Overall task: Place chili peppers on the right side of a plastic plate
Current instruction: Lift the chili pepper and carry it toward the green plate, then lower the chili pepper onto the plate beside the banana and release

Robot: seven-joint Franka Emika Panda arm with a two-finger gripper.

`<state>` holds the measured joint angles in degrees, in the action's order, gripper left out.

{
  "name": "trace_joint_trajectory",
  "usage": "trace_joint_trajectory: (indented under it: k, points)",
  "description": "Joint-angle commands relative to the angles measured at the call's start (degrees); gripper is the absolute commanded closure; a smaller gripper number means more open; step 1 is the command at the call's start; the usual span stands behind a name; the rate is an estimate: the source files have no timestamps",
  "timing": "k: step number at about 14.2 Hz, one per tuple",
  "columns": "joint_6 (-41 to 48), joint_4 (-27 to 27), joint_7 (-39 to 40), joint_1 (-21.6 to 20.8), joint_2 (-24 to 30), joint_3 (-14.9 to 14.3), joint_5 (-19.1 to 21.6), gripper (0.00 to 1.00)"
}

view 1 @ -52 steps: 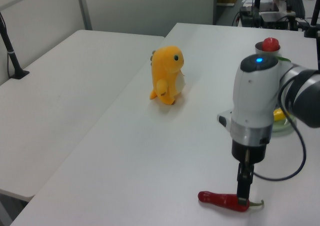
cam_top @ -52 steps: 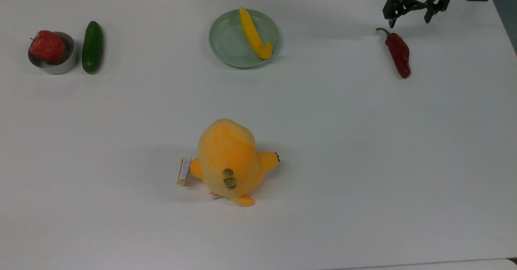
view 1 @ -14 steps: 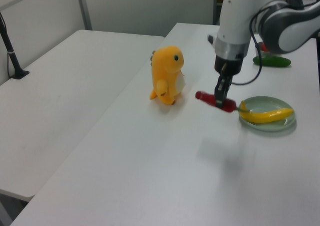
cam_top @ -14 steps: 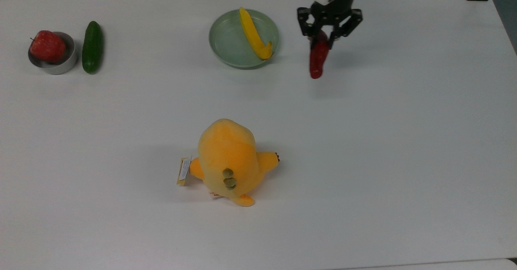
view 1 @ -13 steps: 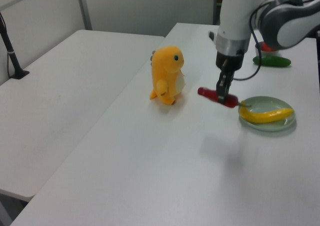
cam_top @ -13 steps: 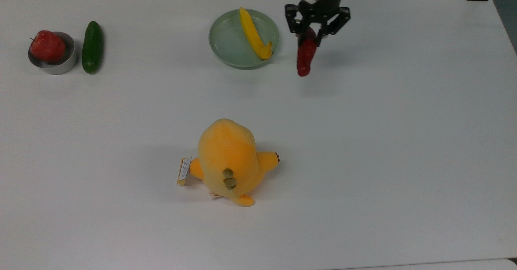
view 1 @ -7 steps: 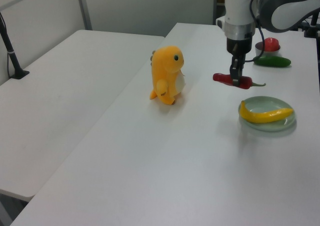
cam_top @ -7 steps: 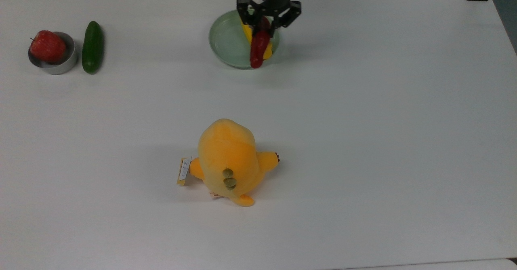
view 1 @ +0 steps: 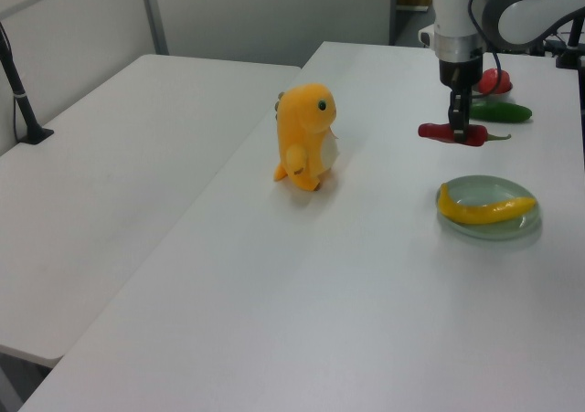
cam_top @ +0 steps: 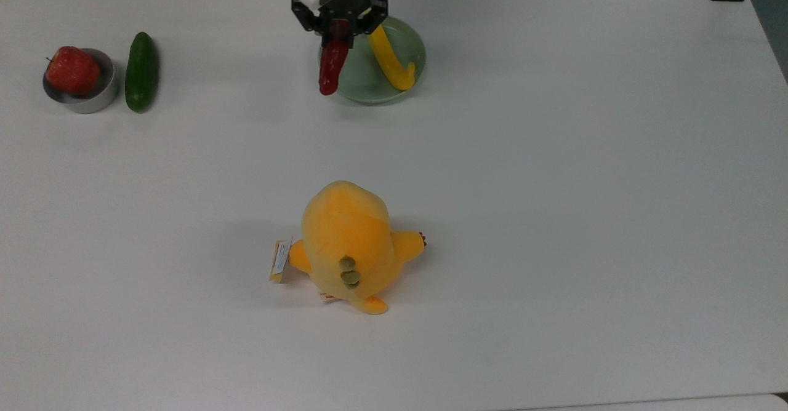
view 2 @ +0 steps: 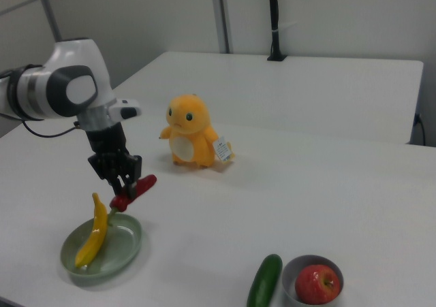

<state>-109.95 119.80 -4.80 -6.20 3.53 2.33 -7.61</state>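
1. White and wide, the counter [cam_top: 554,183] carries every object, and a second white table stands beside it in the left view.
2. The pincer [cam_top: 338,34] hangs above the counter, clamped on the chili [cam_top: 330,68] near its stem end.
3. The chili is held clear of the surface, roughly level, as the left view [view 1: 452,133] and the right view [view 2: 134,190] both show; its free end sticks out from the pincer toward the plush toy [cam_top: 349,243].
4. In the top view the chili lies over the left edge of the plate [cam_top: 360,85], with its tip past the rim over bare counter.
5. In the right view the pincer [view 2: 122,188] and chili sit above the plate's [view 2: 126,249] far rim.
6. A yellow banana [cam_top: 389,57] lies in the plate, on the top view's right half, one end resting on the rim.
7. Well apart, on the top view's left, a cucumber [cam_top: 141,71] lies just beside a metal bowl [cam_top: 86,100] holding a red apple [cam_top: 72,69].
8. The plush toy stands near the counter's middle, apart from everything else.
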Motion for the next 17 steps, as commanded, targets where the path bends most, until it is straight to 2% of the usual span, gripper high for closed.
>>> trace_joint_trajectory:
  k: [1,5,14,16,17]
  points:
    - [0.2,2.9,7.2,0.9,1.2,-2.9,1.2,0.92]
    - [-0.3,4.0,14.2,1.7,-0.8,-5.2,0.9,0.92]
    - [-2.0,4.0,16.1,2.3,-6.0,-5.2,1.1,0.91]
    - [-1.8,4.0,17.6,2.5,-8.5,-5.2,1.2,0.84]
    - [-1.9,3.8,17.6,2.6,-8.7,-5.2,1.2,0.63]
